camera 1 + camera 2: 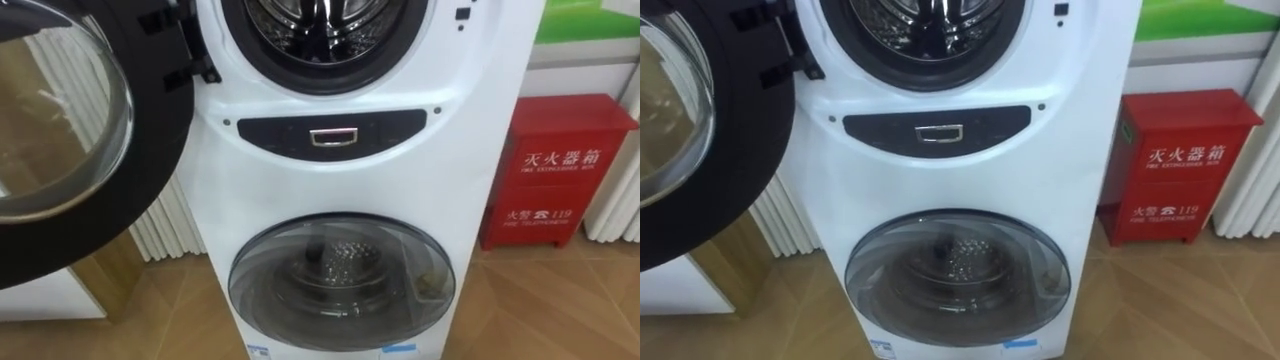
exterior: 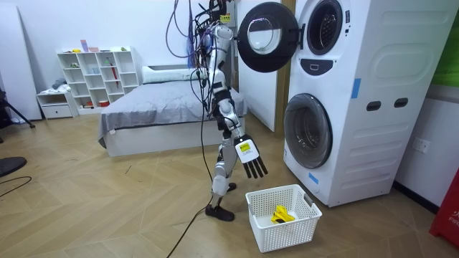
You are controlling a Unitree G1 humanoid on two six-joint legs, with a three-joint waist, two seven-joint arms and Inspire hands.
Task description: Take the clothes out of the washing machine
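A white plastic basket (image 2: 262, 231) sat on the wood floor nearest the room camera, and a yellow piece of clothing (image 2: 281, 213) lay in the bottom of it. Just behind the basket the robot stood upright, facing the stacked washing machine (image 1: 400, 180). Its right hand (image 2: 251, 162) hung low at its side, above the basket's end on the room view's left. The fingers were straight, slightly apart and pointing down, and they held nothing. From the head, the lower door (image 1: 340, 282) of the machine was shut, with the metal drum showing through its round glass. Above it ran a dark control strip (image 1: 335, 134). Higher still, the upper drum (image 1: 322, 28) stood open and dark, and no cloth could be made out inside it. The upper door (image 1: 70, 125) was swung wide to the robot's left, its glass ringed in black. A red cabinet (image 1: 556, 170) stood on the floor beside the machine, to the robot's right. Far across the room were a bed (image 2: 158, 115) with a grey cover and, against the back wall, a white shelf unit (image 2: 100, 75).
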